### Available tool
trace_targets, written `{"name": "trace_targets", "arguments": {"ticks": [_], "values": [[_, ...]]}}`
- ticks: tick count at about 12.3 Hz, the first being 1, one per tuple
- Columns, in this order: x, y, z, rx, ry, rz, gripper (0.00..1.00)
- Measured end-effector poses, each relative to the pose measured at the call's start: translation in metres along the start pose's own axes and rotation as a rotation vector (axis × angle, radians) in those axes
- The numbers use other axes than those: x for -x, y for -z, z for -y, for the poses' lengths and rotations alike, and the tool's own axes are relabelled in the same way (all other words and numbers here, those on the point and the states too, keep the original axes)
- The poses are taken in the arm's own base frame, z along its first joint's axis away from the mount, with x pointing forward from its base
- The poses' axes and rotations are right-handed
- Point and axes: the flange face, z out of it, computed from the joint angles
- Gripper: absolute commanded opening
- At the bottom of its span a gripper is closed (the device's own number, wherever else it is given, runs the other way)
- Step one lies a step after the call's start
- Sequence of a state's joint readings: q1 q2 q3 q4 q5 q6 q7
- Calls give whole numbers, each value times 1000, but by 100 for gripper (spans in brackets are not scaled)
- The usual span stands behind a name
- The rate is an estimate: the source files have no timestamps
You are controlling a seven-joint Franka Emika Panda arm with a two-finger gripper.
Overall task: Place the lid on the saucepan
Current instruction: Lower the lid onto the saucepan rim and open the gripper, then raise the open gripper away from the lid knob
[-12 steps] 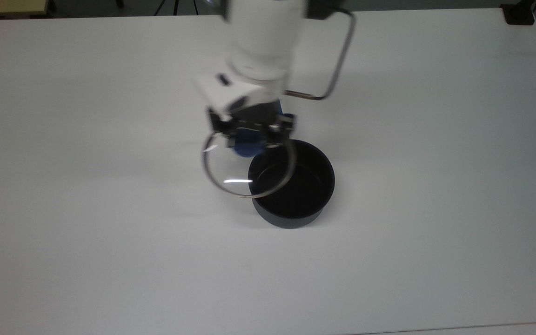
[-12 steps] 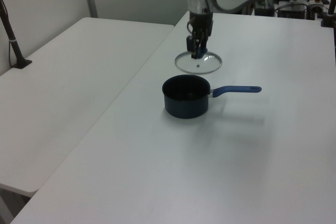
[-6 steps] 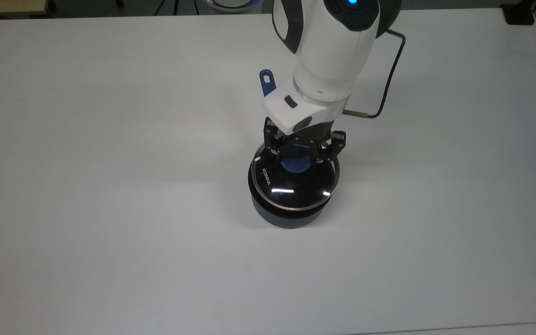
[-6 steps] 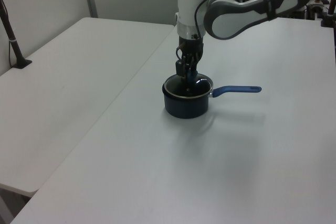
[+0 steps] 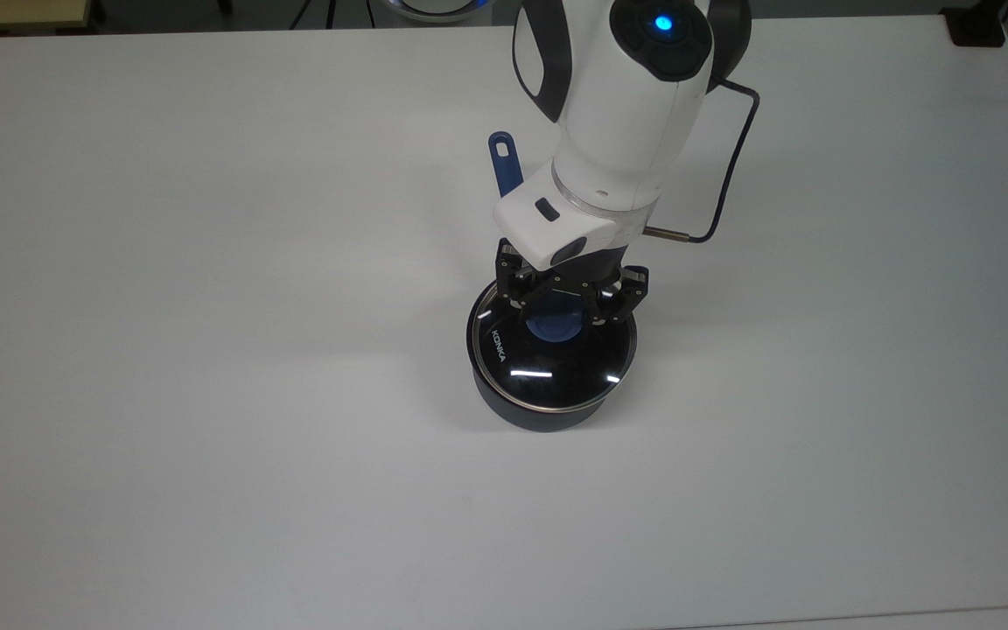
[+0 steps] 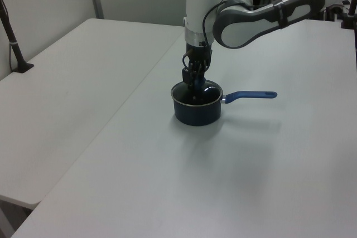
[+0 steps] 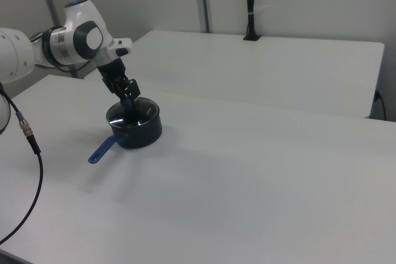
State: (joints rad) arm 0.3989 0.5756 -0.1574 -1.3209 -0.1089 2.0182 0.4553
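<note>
White bench (image 5: 163,350) surface stretched bare across the top view's left, and in the left view a second white bench (image 6: 67,98) stood at the left view's left, with a dark post (image 6: 12,37) fixed near its far edge. Toward the middle of the top view sat the saucepan (image 5: 548,418), a dark round body upright on the bench, with its blue handle (image 5: 504,162) running away toward the top of the top view, the hole at its tip visible. The lid (image 5: 554,367) lay seated on the saucepan's rim, level as far as could be judged, its metal edge matching the pot's mouth all round and white lettering reading along the top view's left part of the glass. The blue knob (image 5: 555,325) stood at the lid's centre. Directly over it hung the claw (image 5: 570,302), its black fingers (image 5: 514,293) spread to either side of the knob; they were still gripping the knob, though the white wrist housing (image 5: 561,223) covered part of the view. To the top view's right a black cable (image 5: 731,157) looped from the arm (image 5: 626,87). In the left view the handle (image 6: 251,95) pointed toward the left view's right; in the right view the saucepan (image 7: 139,133) rested near the right view's left with the claw (image 7: 128,98) above it.
</note>
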Motion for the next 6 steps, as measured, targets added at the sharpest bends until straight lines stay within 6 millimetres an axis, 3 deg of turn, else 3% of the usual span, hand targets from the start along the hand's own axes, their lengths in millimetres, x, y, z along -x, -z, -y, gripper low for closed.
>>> {"name": "trace_targets", "arguments": {"ticks": [2, 5, 6], "values": [[0, -1, 2, 22, 8, -12, 100], [-1, -11, 3, 51, 20, -25, 100], [-4, -2, 1, 45, 15, -39, 100]]}}
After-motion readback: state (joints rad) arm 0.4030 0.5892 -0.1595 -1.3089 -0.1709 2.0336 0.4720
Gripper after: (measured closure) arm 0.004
